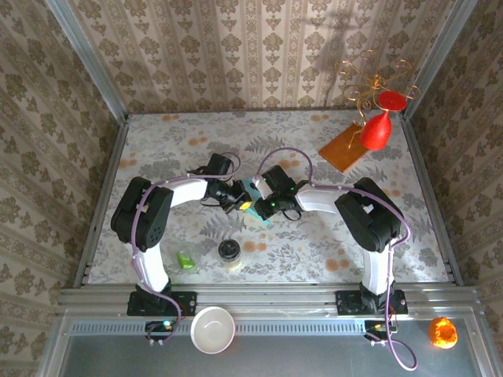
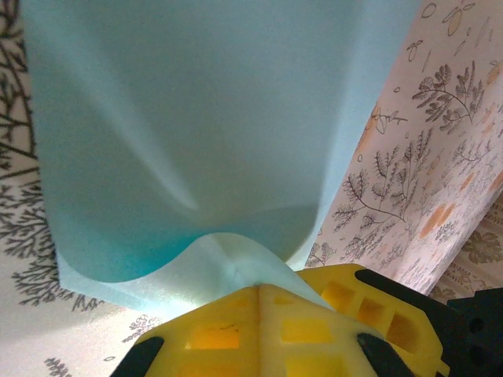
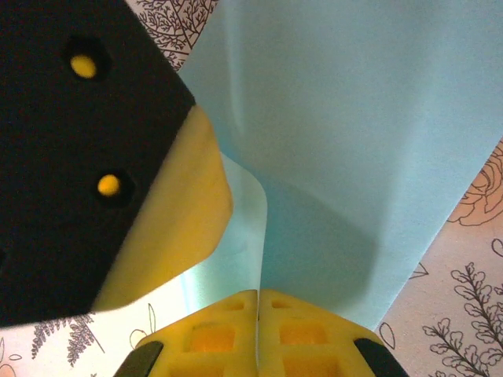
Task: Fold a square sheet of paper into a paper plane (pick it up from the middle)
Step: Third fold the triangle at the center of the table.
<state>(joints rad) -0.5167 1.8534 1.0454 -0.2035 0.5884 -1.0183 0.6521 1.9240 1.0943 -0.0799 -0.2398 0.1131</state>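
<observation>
Here, your sheet of paper (image 1: 259, 214) is at the middle of the table (image 1: 314, 251), caught between the two grippers. From above you see it as a narrow light blue strip. In the left wrist view the paper (image 2: 196, 118) is pale blue and smooth, standing up from the fingers as a wide surface. It has a soft bend in it, and its lower edge curls toward the camera. In the right wrist view the paper (image 3: 354, 118) also rises from the fingers, and one rounded edge of it runs down into the fingertips.

Around it, an orange-brown sheet (image 1: 346, 147) lies at the far right of the table. A red pear-shaped thing (image 1: 377, 129) and a gold wire stand (image 1: 376, 82) are beside it, well apart from the paper. A dark jar (image 1: 229, 251) and a small green thing (image 1: 186, 260) sit near the front edge. A white bowl (image 1: 213, 328) and an orange thing (image 1: 442, 332) are on the ledge before the table. Nothing of these is near the paper.

The left gripper (image 1: 240, 201) has its yellow fingers (image 2: 299, 322) pressed together, pinching the lower edge of the paper. The right gripper (image 1: 266, 206) is closed as well, and its fingers (image 3: 306, 334) clamp the paper's edge. In the right wrist view the left gripper (image 3: 185, 212) is just beside the paper, very close to the right one.
</observation>
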